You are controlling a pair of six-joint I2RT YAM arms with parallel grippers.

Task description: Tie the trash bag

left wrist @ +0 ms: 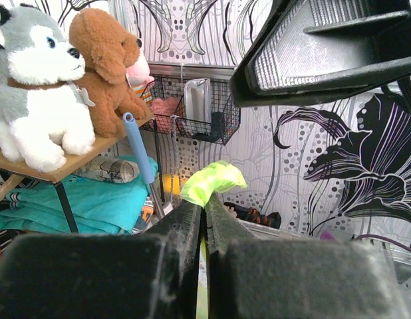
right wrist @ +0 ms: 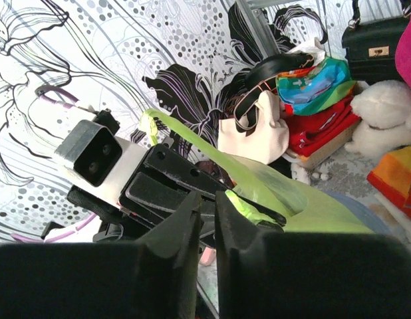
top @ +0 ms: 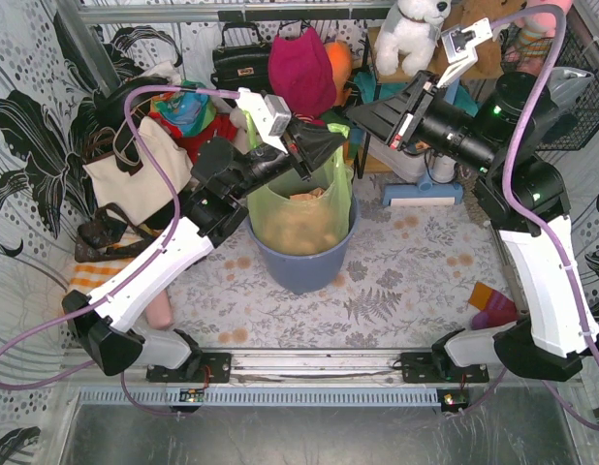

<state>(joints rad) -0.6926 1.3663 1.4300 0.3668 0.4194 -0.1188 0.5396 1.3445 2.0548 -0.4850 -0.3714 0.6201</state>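
The lime-green trash bag (top: 301, 211) stands in the round blue-grey bin (top: 301, 263), with brown paper showing through it. My left gripper (top: 331, 147) is above the bag's far rim and shut on a strip of the bag, which sticks out past my fingertips in the left wrist view (left wrist: 213, 181). My right gripper (top: 356, 112) hovers just right of the left one. In the right wrist view its jaws are almost together with nothing between them (right wrist: 206, 199). A stretched green strip (right wrist: 212, 149) runs from the bag across the left gripper.
A cream tote bag (top: 135, 174) and clothes lie at the back left. A black handbag (top: 239, 60), a magenta bag and plush toys (top: 412, 29) line the back. A wire basket (left wrist: 192, 109) hangs on the wall. A striped sock (top: 493, 302) lies at the right.
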